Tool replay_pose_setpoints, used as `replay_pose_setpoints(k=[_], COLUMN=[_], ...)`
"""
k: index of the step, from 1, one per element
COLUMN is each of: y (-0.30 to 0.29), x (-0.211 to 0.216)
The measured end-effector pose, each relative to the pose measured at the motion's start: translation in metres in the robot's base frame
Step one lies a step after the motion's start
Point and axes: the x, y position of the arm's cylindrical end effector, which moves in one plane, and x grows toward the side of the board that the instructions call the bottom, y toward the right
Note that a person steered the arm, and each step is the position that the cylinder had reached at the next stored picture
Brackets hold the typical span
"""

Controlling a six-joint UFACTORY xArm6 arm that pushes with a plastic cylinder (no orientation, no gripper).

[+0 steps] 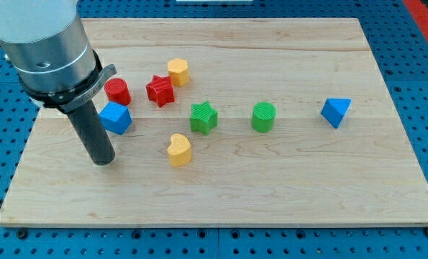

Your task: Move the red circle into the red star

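The red circle (117, 91) stands on the wooden board at the view's upper left. The red star (160, 91) stands a short gap to its right, not touching it. My tip (103, 160) rests on the board below and slightly left of the red circle, just below-left of the blue block (116, 118). The tip touches no block.
A yellow block (178, 72) sits just up-right of the red star. A yellow heart (179, 150), a green star (203, 118), a green circle (264, 117) and a blue triangle (335, 111) lie further right. The wooden board (343, 201) ends near the view's bottom.
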Motion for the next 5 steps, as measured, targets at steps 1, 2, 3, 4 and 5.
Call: replay_pose_setpoints(k=[1, 2, 3, 4, 5], y=[0.0, -0.049, -0.097, -0.118, -0.079], x=[0.0, -0.017, -0.058, -0.087, -0.119])
